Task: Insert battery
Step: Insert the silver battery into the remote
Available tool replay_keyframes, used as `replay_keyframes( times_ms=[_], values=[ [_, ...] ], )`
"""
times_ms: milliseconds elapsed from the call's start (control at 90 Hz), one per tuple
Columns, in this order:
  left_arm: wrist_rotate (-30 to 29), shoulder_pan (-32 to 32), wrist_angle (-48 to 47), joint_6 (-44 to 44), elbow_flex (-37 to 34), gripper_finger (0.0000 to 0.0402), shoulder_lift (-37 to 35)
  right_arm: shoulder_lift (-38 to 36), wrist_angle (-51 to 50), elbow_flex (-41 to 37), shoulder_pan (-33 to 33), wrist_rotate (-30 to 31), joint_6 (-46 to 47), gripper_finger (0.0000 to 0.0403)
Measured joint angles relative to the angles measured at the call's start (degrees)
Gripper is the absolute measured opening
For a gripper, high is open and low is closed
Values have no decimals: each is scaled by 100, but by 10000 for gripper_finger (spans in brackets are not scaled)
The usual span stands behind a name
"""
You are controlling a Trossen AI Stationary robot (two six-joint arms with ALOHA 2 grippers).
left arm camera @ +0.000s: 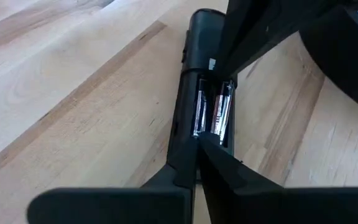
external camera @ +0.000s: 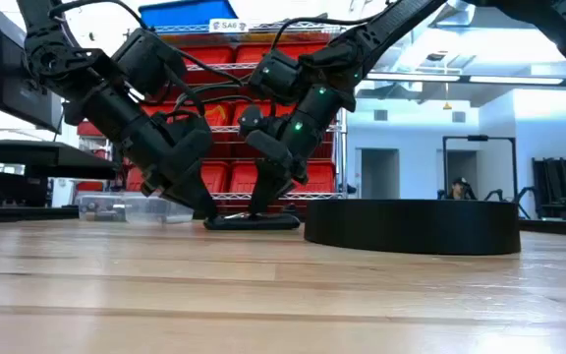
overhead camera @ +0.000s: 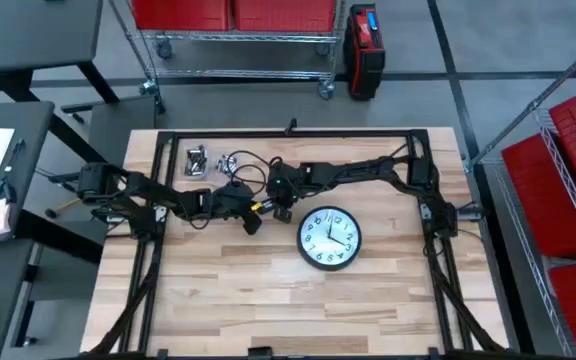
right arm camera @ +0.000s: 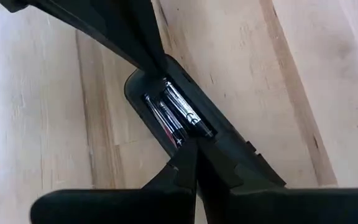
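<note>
A black remote (left arm camera: 201,37) lies back up on the wooden table, left of the wall clock (overhead camera: 329,238). Its battery compartment is uncovered and holds two black batteries (left arm camera: 213,109) side by side, which also show in the right wrist view (right arm camera: 179,115). My left gripper (left arm camera: 197,142) is shut, its tips at one end of the compartment. My right gripper (right arm camera: 191,148) is shut at the opposite end. In the low view both slant down onto the remote (external camera: 254,222), the left gripper (external camera: 209,216) from the left and the right gripper (external camera: 260,209) from the right. My left gripper sets its shut fingertips (left arm camera: 205,148) on the compartment's end (left arm camera: 197,132), beside the batteries' ends, slanting down from the table's left. The remote lies flat on the table. My right gripper sets its shut fingertips (right arm camera: 185,158) on the other end of the compartment (right arm camera: 182,142), against the batteries' ends, slanting down from the right. Whether the tips bear on a battery or on the rim, I cannot tell.
The round clock (external camera: 411,226) lies face up just right of the remote. Two clear plastic containers lie at the back left. Bare wood (overhead camera: 248,300) stretches toward the near edge.
</note>
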Motion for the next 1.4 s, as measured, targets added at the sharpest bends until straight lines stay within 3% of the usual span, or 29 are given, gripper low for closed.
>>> replay_keyframes(
  times_ms=[556, 944, 1400],
  values=[
    [119, -4, 94, 553, 317, 0, -442, 9, -15, -11, -44, 72, -42, 0],
    [426, 52, 957, 544, 339, 0, 538, 13, -21, -11, -48, 74, -42, 0],
    [669, 268, 1085, 973, 573, 0, 1214, 26, -108, -22, -48, -13, -89, 0]
  ],
)
